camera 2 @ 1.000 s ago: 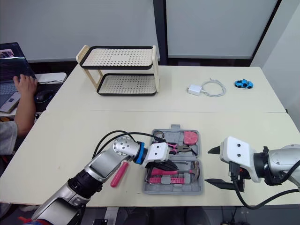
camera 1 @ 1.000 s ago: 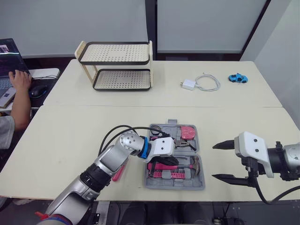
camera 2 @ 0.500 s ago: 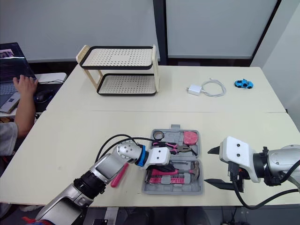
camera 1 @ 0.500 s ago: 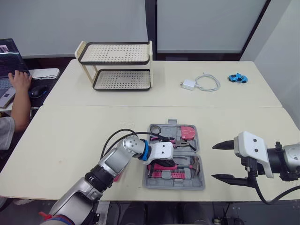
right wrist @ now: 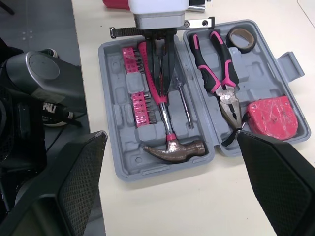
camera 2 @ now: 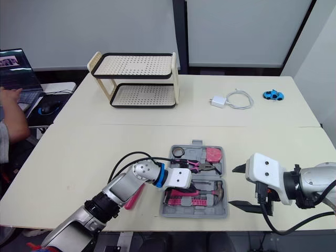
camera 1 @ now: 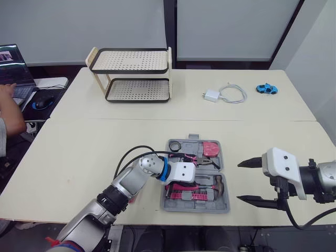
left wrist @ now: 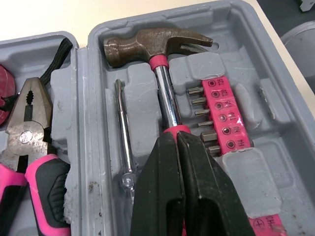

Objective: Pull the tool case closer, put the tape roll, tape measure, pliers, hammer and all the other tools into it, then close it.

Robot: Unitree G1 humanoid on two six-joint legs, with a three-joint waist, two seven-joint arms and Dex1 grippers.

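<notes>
Left gripper (left wrist: 176, 135) has eased toward the near half of the tool case (camera 1: 195, 206) since a second ago. At the far left a person's hand (camera 1: 6, 90) has drawn back.

Left fingers (left wrist: 157, 187) are clenched tip to tip over the pink grip of the hammer (left wrist: 165, 93). It lies seated in its slot, head to the right. Beside it lie a slim screwdriver (left wrist: 123, 132) and a pink bit holder (left wrist: 221, 118). The far half holds pliers (left wrist: 29, 128), tape measure (right wrist: 273, 115) and tape roll (right wrist: 241, 39).

The case lies open at the near edge of the bench (camera 1: 79, 152). One pink-handled tool (camera 2: 132, 197) lies outside it, just to the left. Right gripper (camera 1: 239, 181) hovers right of the case, fingers spread and empty.
</notes>
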